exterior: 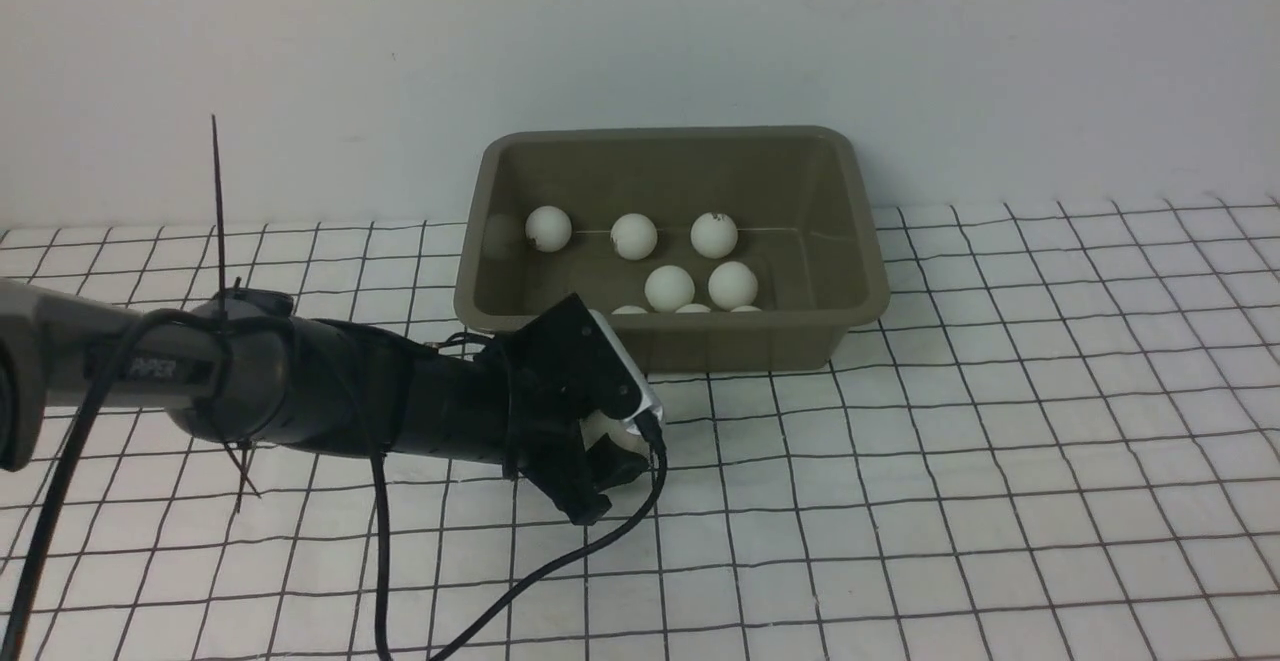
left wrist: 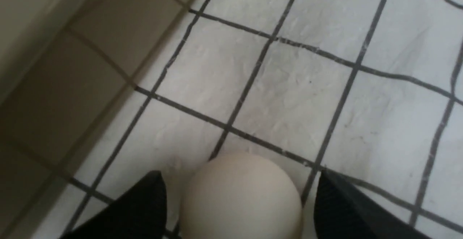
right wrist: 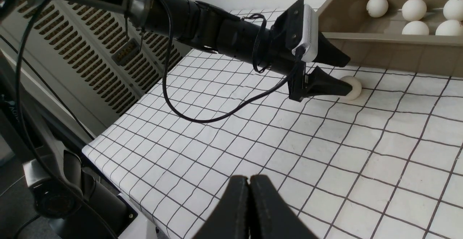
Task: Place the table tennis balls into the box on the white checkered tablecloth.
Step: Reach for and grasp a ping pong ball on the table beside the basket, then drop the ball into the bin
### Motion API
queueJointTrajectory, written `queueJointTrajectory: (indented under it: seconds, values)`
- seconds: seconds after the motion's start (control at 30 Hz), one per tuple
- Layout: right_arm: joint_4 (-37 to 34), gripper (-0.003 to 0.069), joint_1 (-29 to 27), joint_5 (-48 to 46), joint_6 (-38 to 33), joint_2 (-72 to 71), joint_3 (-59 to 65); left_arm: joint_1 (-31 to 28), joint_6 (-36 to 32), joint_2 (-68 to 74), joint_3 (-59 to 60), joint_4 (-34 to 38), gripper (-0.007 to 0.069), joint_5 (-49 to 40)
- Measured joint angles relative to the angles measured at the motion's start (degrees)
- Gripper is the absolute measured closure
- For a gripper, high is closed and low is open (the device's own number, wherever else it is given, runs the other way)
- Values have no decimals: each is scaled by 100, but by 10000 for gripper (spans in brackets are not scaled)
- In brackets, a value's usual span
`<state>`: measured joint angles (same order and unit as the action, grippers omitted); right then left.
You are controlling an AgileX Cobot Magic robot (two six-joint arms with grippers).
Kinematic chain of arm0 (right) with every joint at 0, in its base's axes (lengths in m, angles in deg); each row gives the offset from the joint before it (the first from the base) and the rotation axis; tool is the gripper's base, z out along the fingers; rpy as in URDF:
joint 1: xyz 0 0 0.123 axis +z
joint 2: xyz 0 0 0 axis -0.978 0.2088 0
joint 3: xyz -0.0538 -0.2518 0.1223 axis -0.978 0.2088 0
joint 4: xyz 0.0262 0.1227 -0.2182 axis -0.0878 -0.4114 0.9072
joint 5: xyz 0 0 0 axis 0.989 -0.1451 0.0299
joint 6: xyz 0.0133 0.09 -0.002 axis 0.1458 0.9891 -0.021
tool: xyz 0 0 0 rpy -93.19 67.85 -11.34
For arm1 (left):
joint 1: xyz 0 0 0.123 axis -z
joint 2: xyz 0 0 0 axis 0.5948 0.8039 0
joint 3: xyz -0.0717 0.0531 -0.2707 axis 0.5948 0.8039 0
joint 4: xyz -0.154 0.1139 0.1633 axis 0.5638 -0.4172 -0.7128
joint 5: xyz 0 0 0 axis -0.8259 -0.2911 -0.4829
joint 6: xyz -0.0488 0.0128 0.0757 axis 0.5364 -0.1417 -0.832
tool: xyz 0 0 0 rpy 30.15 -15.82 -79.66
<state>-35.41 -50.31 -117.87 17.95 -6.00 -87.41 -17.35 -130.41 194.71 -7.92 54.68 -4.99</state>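
One white table tennis ball (left wrist: 240,199) lies on the white checkered tablecloth (exterior: 950,461) just in front of the box (exterior: 670,136). My left gripper (left wrist: 239,173) is open and low over the cloth, one black finger on each side of this ball with a small gap on both sides. From the right wrist the same ball (right wrist: 356,89) shows past the left gripper's (right wrist: 350,77) fingertips. Several more balls (exterior: 669,287) rest inside the olive-grey box (right wrist: 390,38). My right gripper (right wrist: 249,177) hovers shut and empty above the cloth, out of the front view.
The box stands against the pale wall (exterior: 640,31). A black cable (exterior: 600,541) from the left arm trails over the cloth. A perforated metal panel (right wrist: 90,58) and the cloth's edge (right wrist: 108,156) lie to the left arm's side.
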Motion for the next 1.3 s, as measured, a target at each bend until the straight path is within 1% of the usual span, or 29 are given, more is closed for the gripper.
queueJointTrajectory:
  seconds: [0.17, 0.27, 0.33, 0.4, 0.57, 0.7, 0.9, 1.17, 1.3]
  values:
    - [0, 676, 0, 12, 0, 0, 0, 0, 29, 86, -112, 0, 135, -12]
    - [0, 676, 0, 12, 0, 0, 0, 0, 65, 94, -119, 4, 190, -8]
    - [0, 676, 0, 12, 0, 0, 0, 0, 93, 94, -119, 4, 249, 6]
    - [0, 676, 0, 12, 0, 0, 0, 0, 108, 94, -119, 4, 280, 6]
    - [0, 676, 0, 31, 0, 0, 0, 0, 444, 1, -119, 4, 279, 6]
    - [0, 676, 0, 135, 0, 0, 0, 0, 970, -308, -93, -1, 279, -11]
    - [0, 676, 0, 372, 0, 0, 0, 0, 1562, -687, 174, -83, 279, -413]
    - [0, 676, 0, 491, -18, 0, 0, 0, 1686, -700, 660, -216, 279, -471]
    - [0, 676, 0, 491, -18, 0, 0, 0, 1866, -822, 758, -325, 279, -1182]
